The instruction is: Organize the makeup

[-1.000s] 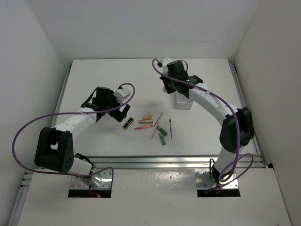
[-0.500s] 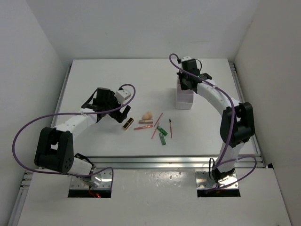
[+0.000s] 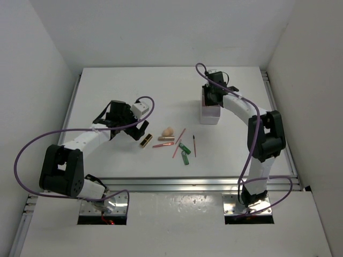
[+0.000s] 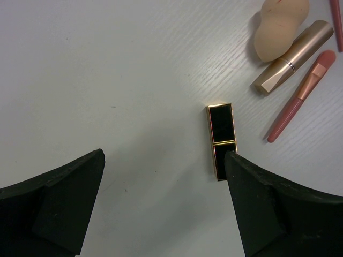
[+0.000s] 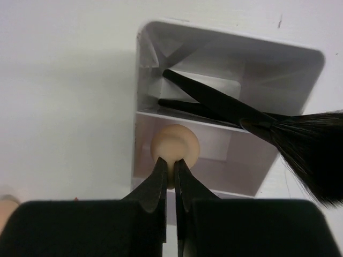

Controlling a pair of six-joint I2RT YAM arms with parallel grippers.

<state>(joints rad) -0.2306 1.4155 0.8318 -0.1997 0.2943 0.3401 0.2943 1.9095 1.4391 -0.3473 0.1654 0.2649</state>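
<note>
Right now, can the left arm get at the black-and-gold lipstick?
Probably yes. The left gripper is open over the lipstick, which lies clear of the sponge and copper tube; it only sits off-centre, toward one jaw.

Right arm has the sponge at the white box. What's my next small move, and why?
Probably ease the right gripper down a touch, then open it. It pinches the sponge over the box compartment beside the one holding the brush. How deep the sponge hangs I cannot tell, so lowering first seems safer than dropping it.
</note>
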